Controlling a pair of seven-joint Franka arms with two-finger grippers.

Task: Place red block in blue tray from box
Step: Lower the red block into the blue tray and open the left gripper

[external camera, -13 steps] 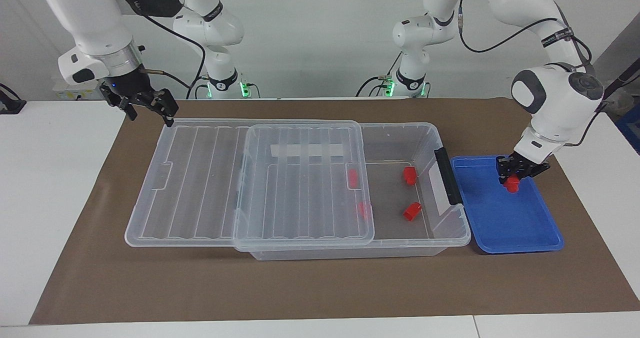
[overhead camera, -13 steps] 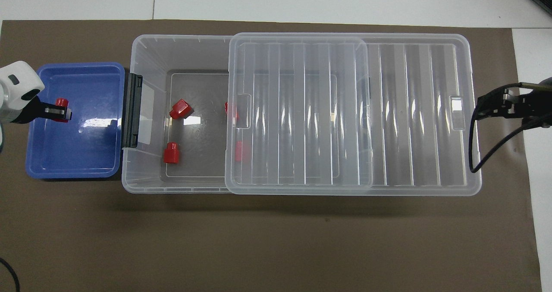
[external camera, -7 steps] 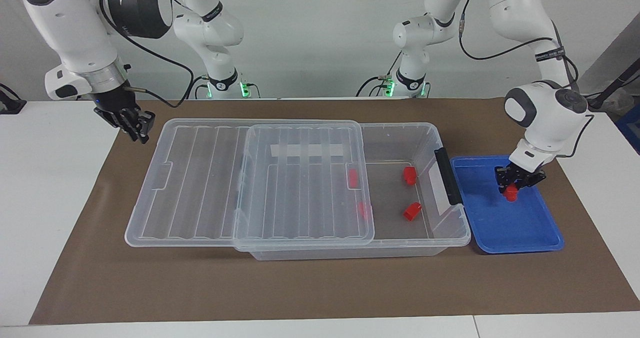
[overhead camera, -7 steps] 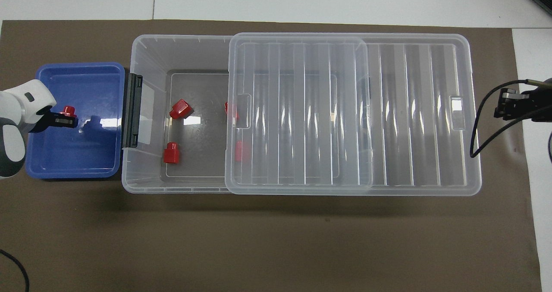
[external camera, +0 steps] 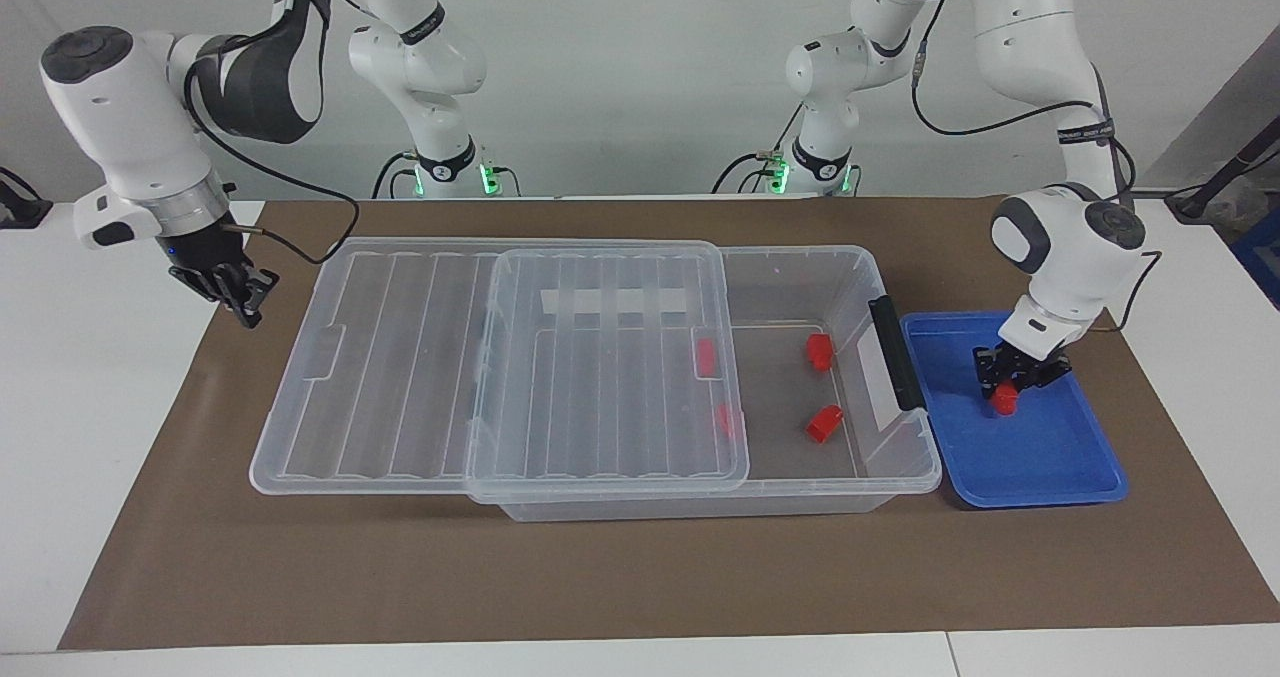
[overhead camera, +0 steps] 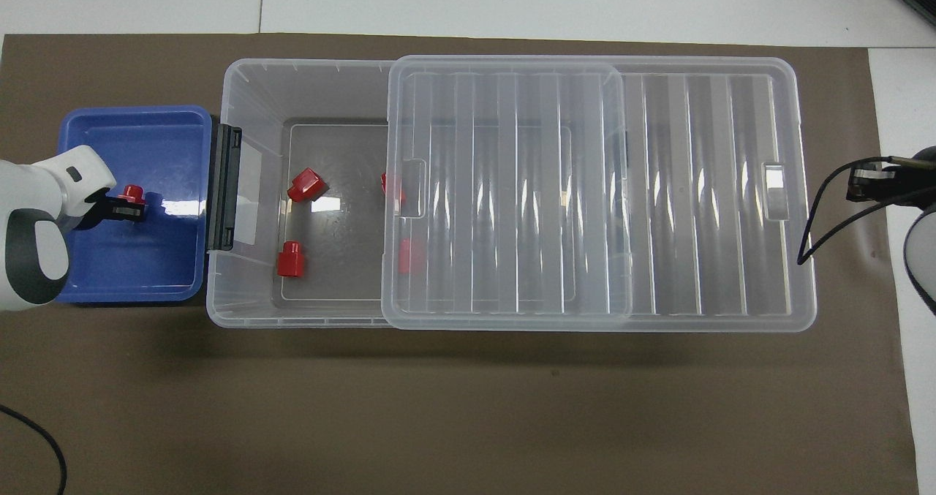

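My left gripper (external camera: 1012,387) is shut on a red block (external camera: 1005,401) and holds it low inside the blue tray (external camera: 1040,457), at or just above its floor. In the overhead view the left gripper (overhead camera: 124,207) and its block (overhead camera: 132,191) are over the tray (overhead camera: 146,261). The clear box (external camera: 905,462) stands beside the tray, its ribbed lid (external camera: 380,357) slid partway toward the right arm's end. Two red blocks (external camera: 820,352) (external camera: 824,423) lie in the box's open part. My right gripper (external camera: 240,302) hangs over the brown mat beside the lid.
Two more red blocks (external camera: 706,357) (external camera: 727,419) lie under the lid's edge. The box's black handle (external camera: 895,352) faces the tray. A brown mat (external camera: 600,577) covers the table. The right arm's cable (overhead camera: 812,224) hangs over the lid's end.
My left gripper has come down into the tray with the red block and shifted toward the box. My right gripper has moved away from the lid's corner and lower.
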